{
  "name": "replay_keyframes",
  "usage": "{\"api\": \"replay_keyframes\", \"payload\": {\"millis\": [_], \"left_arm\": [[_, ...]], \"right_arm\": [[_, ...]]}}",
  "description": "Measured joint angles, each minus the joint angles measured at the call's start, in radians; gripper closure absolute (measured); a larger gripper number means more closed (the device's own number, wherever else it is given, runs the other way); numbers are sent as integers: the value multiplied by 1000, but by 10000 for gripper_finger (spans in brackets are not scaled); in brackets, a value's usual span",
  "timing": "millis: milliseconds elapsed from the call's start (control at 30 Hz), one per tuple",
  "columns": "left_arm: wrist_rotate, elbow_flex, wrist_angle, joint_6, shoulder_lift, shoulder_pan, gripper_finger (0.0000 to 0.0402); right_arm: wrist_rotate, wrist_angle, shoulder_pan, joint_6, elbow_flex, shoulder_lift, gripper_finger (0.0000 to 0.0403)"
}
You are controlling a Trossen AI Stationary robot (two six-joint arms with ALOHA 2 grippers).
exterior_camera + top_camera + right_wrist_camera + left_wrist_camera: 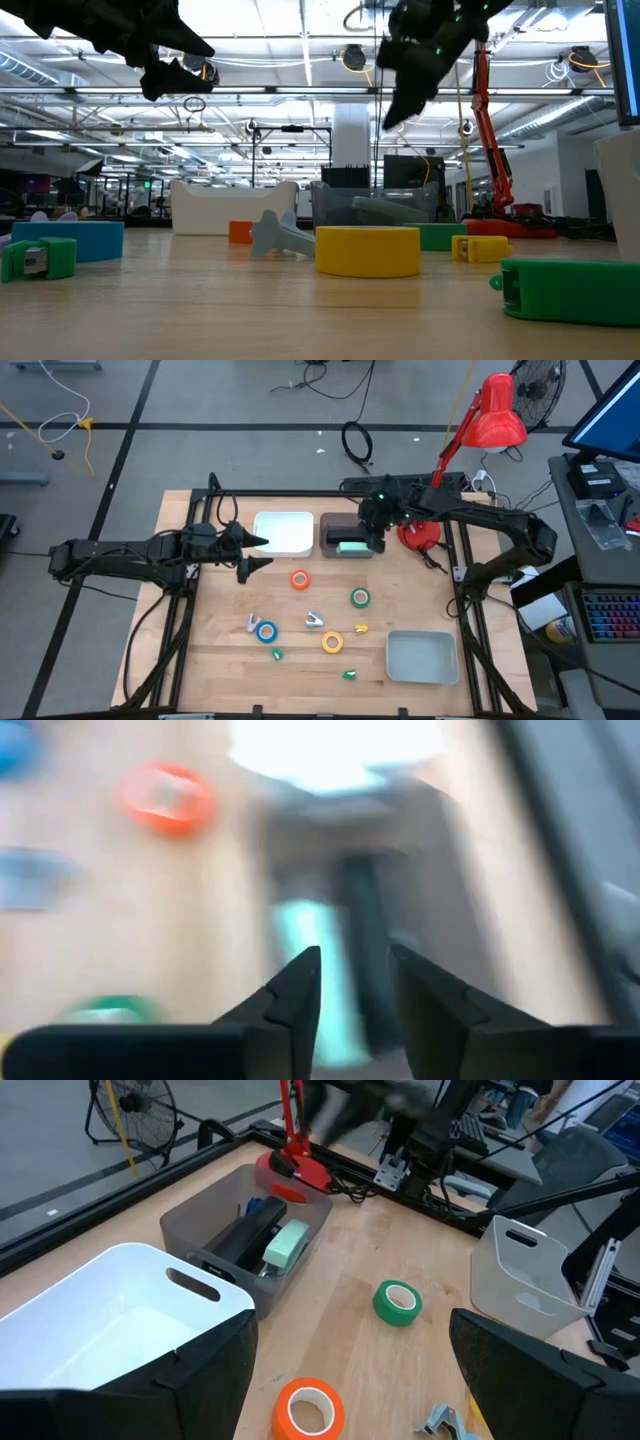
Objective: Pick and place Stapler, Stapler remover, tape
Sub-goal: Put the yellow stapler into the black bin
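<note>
The mint-green stapler [351,546] lies in the grey bin [330,523], also seen in the left wrist view [286,1246]. On the table rest the orange tape [300,580], green tape [360,597], blue tape [266,631] and yellow tape [332,643]. The grey-blue stapler remover [314,621] lies between them. My left gripper [262,553] hovers open beside the white bin [285,532], above the table. My right gripper [375,532] hangs over the grey bin with its fingers a little apart [352,970], holding nothing.
A pale grey tray [421,657] sits near the table's front right. Small green bits [277,654] [350,674] and a yellow bit [361,628] lie among the rolls. A red lamp [495,415] stands at the far right edge, its base [418,535] beside the grey bin.
</note>
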Motion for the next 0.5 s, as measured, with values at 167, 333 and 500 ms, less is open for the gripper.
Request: {"api": "replay_keyframes", "payload": {"millis": [167,333,500], "left_arm": [[0,0,0,11,0,0,69],[0,0,0,14,0,0,68],[0,0,0,14,0,0,69]], "right_arm": [[-248,-39,93,-44,1,-38,322],[-201,-93,238,-68,0,-21,317],[-131,-93,369,-78,0,19,303]]}}
